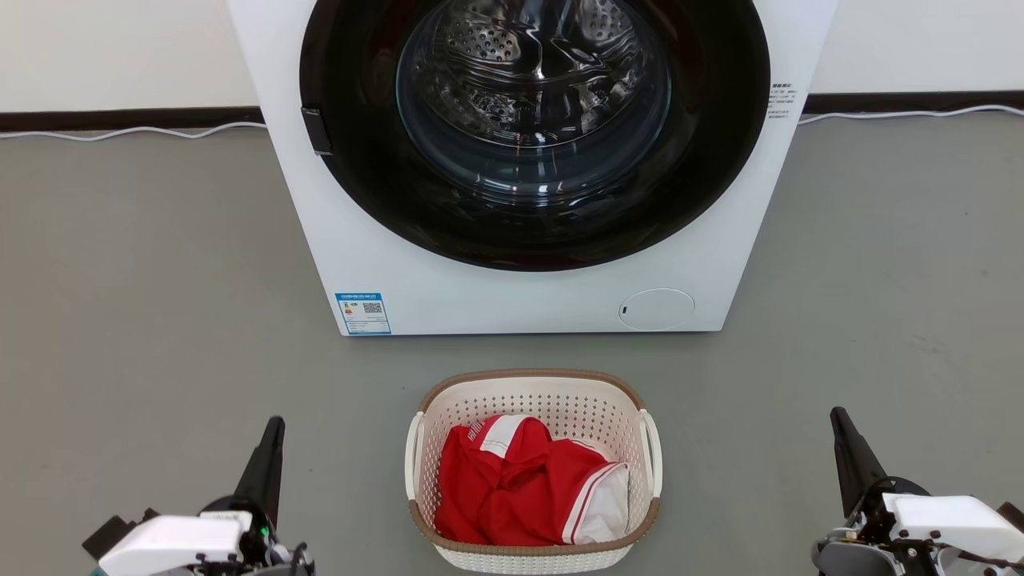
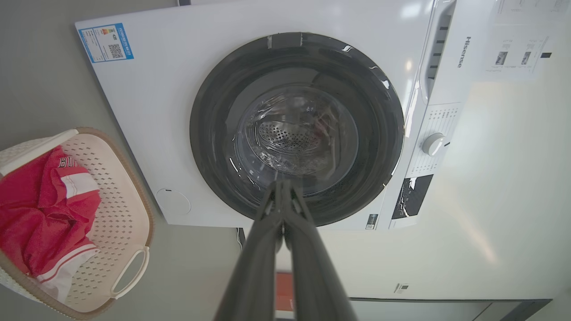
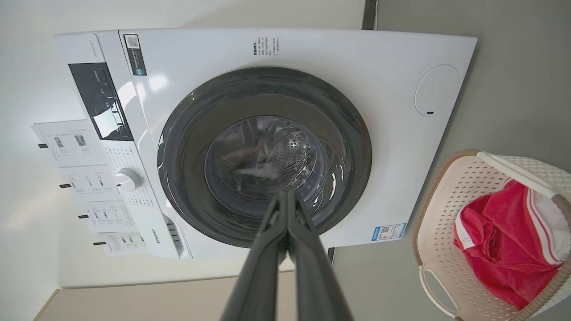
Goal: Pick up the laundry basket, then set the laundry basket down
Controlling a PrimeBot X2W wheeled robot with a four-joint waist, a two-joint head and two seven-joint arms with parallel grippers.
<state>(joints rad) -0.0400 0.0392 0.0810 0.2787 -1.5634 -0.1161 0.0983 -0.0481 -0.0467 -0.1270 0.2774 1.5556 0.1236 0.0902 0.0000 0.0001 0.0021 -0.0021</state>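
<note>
On the grey floor (image 1: 160, 360) between the two end effectors, the laundry basket (image 1: 576, 408) stands upright with its mouth facing up, touching neither of them. Its inner bottom is hidden under a crumpled red garment (image 1: 512, 488) with white trim, and its near rim sits almost at the lower edge of the head view. Each wrist view cuts off part of the basket (image 2: 111, 191) (image 3: 446, 209) at the frame's side. The two white handles face sideways, one towards each end effector. The head view foreshortens the basket, so I cannot tell whether its long axis runs across or away. The left end effector (image 1: 274, 428) is well apart from the basket's left handle, and the right end effector (image 1: 838, 418) is even farther off the right handle. Both have their tips about level with the basket's far half. In the wrist views the left end effector (image 2: 282, 180) and the right end effector (image 3: 285, 195) each show their dark fingers pressed together at the tips, gripping nothing. Both point towards the washing machine (image 1: 400, 264), which stands beyond the basket with its door closed.
</note>
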